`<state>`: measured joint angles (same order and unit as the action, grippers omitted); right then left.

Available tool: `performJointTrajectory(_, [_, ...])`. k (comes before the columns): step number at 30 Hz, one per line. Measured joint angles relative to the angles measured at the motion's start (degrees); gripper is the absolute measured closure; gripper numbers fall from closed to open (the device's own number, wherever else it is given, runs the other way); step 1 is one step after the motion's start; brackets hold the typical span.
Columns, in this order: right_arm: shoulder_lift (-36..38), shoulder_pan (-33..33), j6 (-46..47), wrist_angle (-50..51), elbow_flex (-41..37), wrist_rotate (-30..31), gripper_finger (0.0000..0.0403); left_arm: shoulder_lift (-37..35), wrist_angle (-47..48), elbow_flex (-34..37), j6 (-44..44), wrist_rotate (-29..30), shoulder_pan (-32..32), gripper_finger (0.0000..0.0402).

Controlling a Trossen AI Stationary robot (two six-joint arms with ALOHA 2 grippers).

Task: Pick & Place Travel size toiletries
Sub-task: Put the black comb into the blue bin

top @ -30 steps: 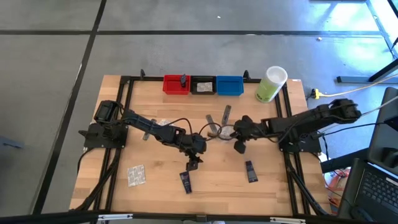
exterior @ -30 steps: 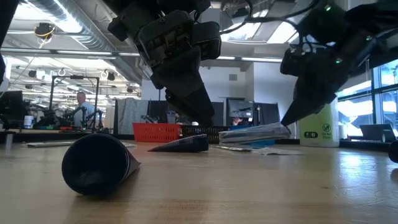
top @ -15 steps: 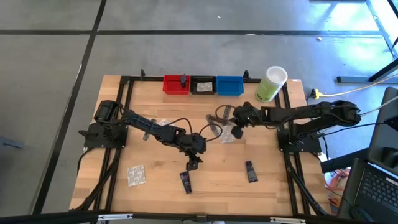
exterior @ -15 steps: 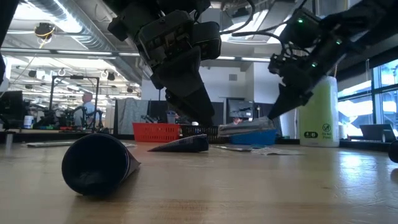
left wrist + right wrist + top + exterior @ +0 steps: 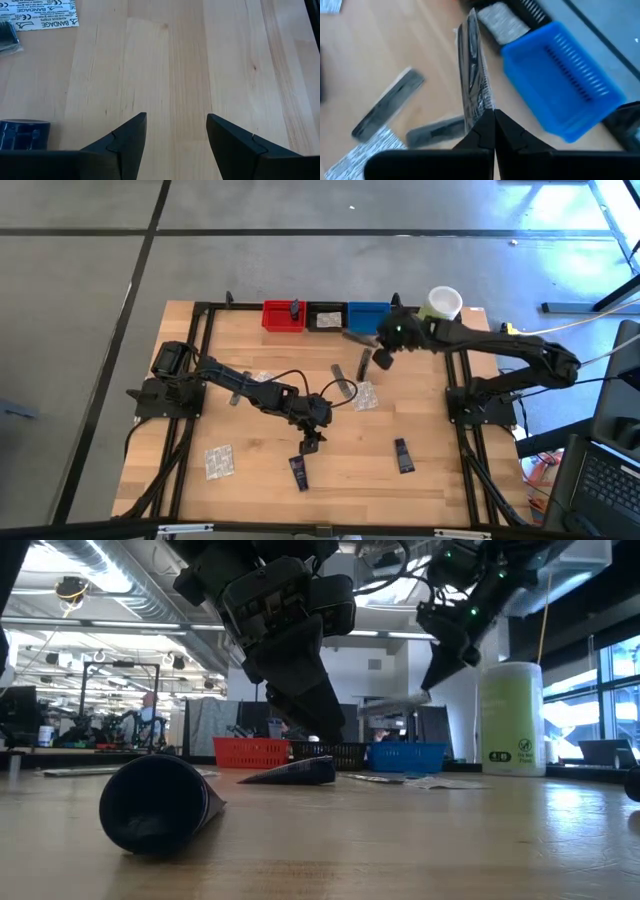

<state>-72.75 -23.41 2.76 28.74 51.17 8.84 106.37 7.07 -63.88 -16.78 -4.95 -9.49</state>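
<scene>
- Three small bins line the worktop's far edge: a red bin (image 5: 283, 316), a black bin (image 5: 326, 317) and a blue bin (image 5: 369, 317), with a pale-green container (image 5: 436, 315) beside them toward the right corner.
- The right gripper (image 5: 381, 359) hangs just in front of the blue bin, jaws pressed together on a slim grey sachet (image 5: 475, 95).
- The sachet's long axis points straight out from the fingertips, free end toward the black bin.
- Two more grey sachets (image 5: 362, 366) lie flat below, beside a white printed packet (image 5: 366, 396).
- The left gripper (image 5: 309, 443) sits near the worktop's middle, jaws spread over bare wood, a navy tube (image 5: 298, 471) just beside it.
</scene>
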Motion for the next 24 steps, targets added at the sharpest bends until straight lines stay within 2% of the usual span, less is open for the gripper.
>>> performJointTrajectory(4, [0.02,-4.57,-1.95,3.84,3.30,-1.21,0.0403,0.00,0.00,0.00,0.00,0.00,0.01,0.0197])
performJointTrajectory(9, [-0.10,-9.56,-4.97,5.40,3.62,-3.66,0.0403,0.00,0.00,0.00,0.00,0.00,0.02,0.0197])
performJointTrajectory(13, [-2.40,-13.00,-8.48,5.09,3.66,-4.00,0.0403,0.00,-0.02,0.00,0.00,0.00,0.02,0.0197])
performJointTrajectory(24, [-9.88,-21.16,-15.61,0.08,4.28,-9.87,0.0403,0.00,-0.01,0.00,0.00,0.00,0.02,0.0197])
